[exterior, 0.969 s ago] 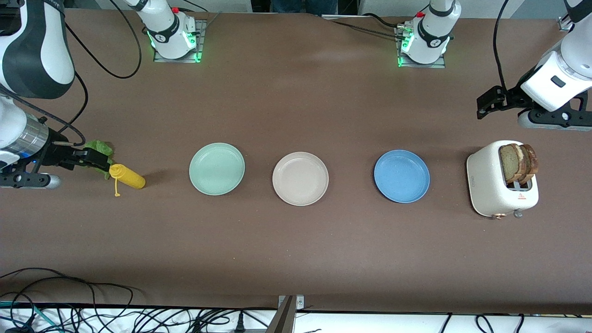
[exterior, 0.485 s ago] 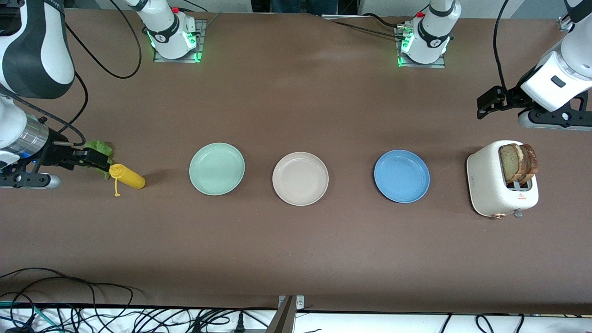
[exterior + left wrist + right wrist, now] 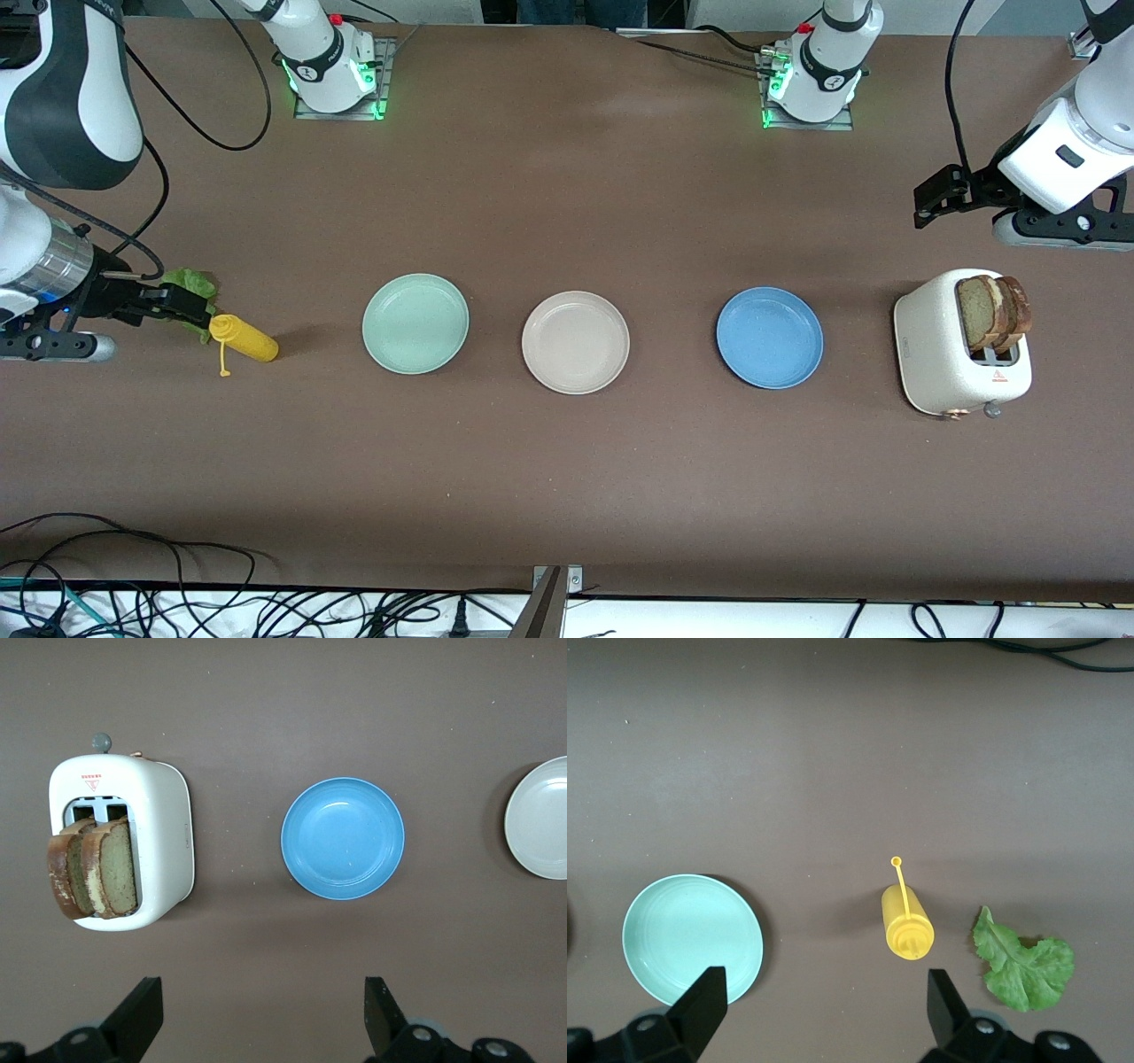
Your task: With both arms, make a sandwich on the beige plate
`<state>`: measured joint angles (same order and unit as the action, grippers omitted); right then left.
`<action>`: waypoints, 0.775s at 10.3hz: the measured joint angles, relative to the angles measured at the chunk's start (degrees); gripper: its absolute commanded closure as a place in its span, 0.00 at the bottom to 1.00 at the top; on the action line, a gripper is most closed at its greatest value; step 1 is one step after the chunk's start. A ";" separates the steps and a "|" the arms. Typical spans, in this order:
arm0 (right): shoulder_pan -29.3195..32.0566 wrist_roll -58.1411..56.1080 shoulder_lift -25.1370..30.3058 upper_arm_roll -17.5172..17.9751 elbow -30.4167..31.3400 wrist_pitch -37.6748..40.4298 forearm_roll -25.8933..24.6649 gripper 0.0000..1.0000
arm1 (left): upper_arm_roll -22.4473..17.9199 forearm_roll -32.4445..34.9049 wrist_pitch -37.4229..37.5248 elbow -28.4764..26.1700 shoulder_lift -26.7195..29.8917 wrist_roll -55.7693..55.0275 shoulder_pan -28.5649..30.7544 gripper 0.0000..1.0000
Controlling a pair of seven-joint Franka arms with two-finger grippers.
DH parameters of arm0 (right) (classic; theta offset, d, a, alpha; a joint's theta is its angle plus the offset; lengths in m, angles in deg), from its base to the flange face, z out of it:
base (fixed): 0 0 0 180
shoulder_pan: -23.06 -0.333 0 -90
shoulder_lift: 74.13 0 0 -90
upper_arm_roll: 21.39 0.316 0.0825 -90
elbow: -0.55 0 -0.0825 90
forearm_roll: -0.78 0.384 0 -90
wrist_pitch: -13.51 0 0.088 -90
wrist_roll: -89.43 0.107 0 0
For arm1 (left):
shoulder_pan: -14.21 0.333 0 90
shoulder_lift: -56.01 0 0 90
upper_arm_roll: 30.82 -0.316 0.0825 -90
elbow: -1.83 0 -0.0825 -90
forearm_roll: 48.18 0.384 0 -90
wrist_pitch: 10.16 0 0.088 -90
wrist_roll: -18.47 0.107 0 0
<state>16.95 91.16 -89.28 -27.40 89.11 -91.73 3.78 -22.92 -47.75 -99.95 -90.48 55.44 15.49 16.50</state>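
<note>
Brown tabletop on my feed: beige plate point(image 3: 575, 342) sits empty between the mint plate point(image 3: 415, 322) and blue plate point(image 3: 769, 337). Bread slices point(image 3: 992, 312) stand in the toaster point(image 3: 948, 354). Left gripper point(image 3: 261, 1019) and right gripper point(image 3: 824, 1014) both hover with fingers apart, lettuce point(image 3: 1023, 967) under the right one.

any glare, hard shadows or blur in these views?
Front view: even light, soft shadow beside the mustard bottle, green LED glow at the arm bases. Left wrist view: faint sheen inside the blue plate, toaster sharp. Right wrist view: lettuce leaf crisp, soft shadows.
</note>
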 measured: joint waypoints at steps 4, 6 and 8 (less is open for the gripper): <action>0.00 0.00 0.00 0.00 0.00 0.00 0.00 0.00 | 0.00 0.00 0.00 0.00 -0.02 0.00 0.04 0.00; -0.02 0.00 -0.01 0.01 0.00 0.00 0.00 0.00 | -0.40 0.03 -0.01 0.01 -0.41 2.57 1.17 0.00; -0.01 0.00 -0.02 0.01 0.00 0.00 0.00 0.00 | -0.80 0.03 -0.09 0.01 -1.74 7.86 4.79 0.00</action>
<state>16.94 91.16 -89.30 -27.39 89.10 -91.73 3.79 -23.72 -47.72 -100.04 -90.47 53.70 23.35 21.29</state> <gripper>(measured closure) 0.000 0.000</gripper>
